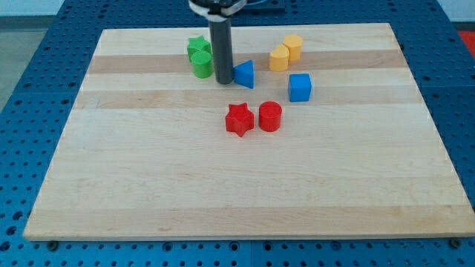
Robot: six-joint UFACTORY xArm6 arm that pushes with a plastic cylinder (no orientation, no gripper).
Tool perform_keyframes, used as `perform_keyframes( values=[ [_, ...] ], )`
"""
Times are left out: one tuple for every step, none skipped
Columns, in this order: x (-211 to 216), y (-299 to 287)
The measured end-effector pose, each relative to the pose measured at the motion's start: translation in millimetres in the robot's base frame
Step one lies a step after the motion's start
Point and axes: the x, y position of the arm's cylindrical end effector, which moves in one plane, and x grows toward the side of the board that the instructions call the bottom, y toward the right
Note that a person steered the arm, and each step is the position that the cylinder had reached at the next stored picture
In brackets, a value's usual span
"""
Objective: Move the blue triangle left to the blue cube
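Note:
The blue triangle (245, 74) lies on the wooden board near the view's top centre. The blue cube (300, 87) sits to its right and slightly lower, a small gap away. My tip (223, 81) is at the end of the dark rod, touching or almost touching the triangle's left side. It stands between the triangle and the green blocks.
Two green blocks (200, 58) sit just left of the rod. Two yellow blocks (286, 52) lie above the blue cube. A red star (239, 119) and a red cylinder (270, 116) sit below the triangle. The wooden board (148, 185) lies on a blue perforated table.

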Motion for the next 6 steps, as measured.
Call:
perform_keyframes(
  values=[
    [-17.0,19.6],
    [-18.7,26.2],
    [-11.0,40.9],
    [23.4,97.9],
    [56.4,160.5],
    [74.2,193.7]
  ],
)
